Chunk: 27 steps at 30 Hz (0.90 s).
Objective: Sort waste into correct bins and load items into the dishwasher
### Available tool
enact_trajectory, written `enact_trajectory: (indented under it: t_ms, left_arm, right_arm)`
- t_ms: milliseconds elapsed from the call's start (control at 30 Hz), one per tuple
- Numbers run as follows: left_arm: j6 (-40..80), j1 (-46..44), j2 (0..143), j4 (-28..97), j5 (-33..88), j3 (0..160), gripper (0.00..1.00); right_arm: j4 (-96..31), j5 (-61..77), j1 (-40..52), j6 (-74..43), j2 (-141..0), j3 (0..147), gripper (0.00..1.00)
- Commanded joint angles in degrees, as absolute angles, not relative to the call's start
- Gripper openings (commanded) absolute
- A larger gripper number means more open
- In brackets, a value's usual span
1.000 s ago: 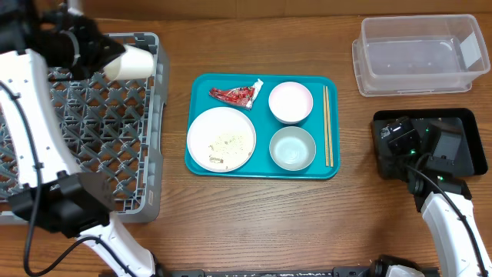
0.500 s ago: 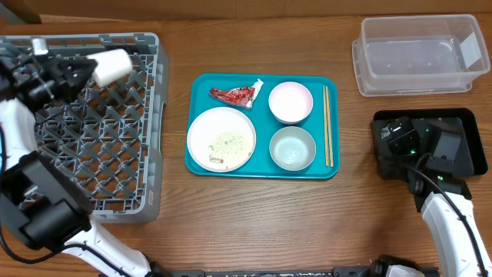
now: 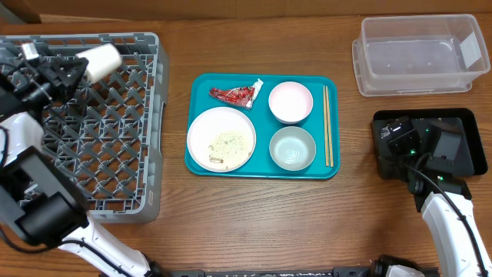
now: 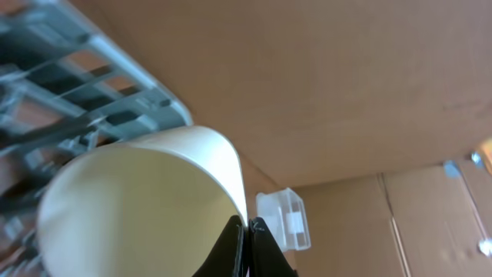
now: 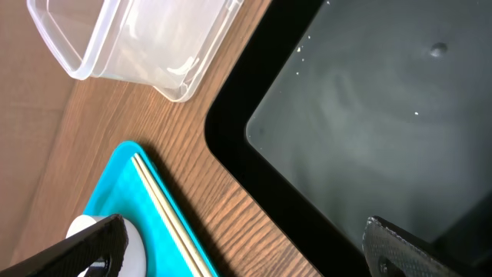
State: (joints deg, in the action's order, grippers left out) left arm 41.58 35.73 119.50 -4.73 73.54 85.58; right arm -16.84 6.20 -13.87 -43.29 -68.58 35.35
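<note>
white cup (image 3: pixel 101 61), grey lattice rack (image 3: pixel 115 142), teal tray (image 3: pixel 261 174), pink bowl (image 3: pixel 290 102)

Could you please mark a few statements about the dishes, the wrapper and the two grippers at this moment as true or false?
1. The left gripper has its fingers shut on the rim of the small white cup, above the dish rack. True.
2. The red wrapper lies in the clear tub. False: it lies on the teal tray, beside the pink bowl.
3. The chopsticks lie along the teal tray's right edge. True.
4. The right gripper holds the grey-blue bowl. False: its fingers are open and empty over the black tray.
5. The white plate is clean. False: pale crumbs lie on it.
</note>
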Motion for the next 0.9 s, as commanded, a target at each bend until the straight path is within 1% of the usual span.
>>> enact_trajectory:
  t_ms: [0, 100, 367, 600, 867]
  left_arm:
    - [52.64, 33.17, 123.92, -12.21, 77.21, 85.45, 0.04]
    - [56.55, 32.82, 126.5, -15.4, 76.69, 85.45, 0.04]
    - [57.47, 35.62, 129.43, -15.97, 78.7, 85.45, 0.04]
    - [66.32, 38.74, 129.43, -25.82, 82.48, 85.45, 0.04]
    - [66.67, 39.0, 129.43, -26.2, 83.66, 85.45, 0.04]
  right_arm:
    - [-16.8, 6.28, -14.0, -43.29, -68.01, 36.77, 1.0]
    - [-16.8, 6.28, -14.0, -43.29, -68.01, 36.77, 1.0]
    - [-16.8, 6.28, -14.0, -43.29, -68.01, 36.77, 1.0]
    - [-16.8, 6.26, -14.0, -43.29, -68.01, 36.77, 1.0]
    - [-16.8, 6.28, -14.0, -43.29, -68.01, 36.77, 1.0]
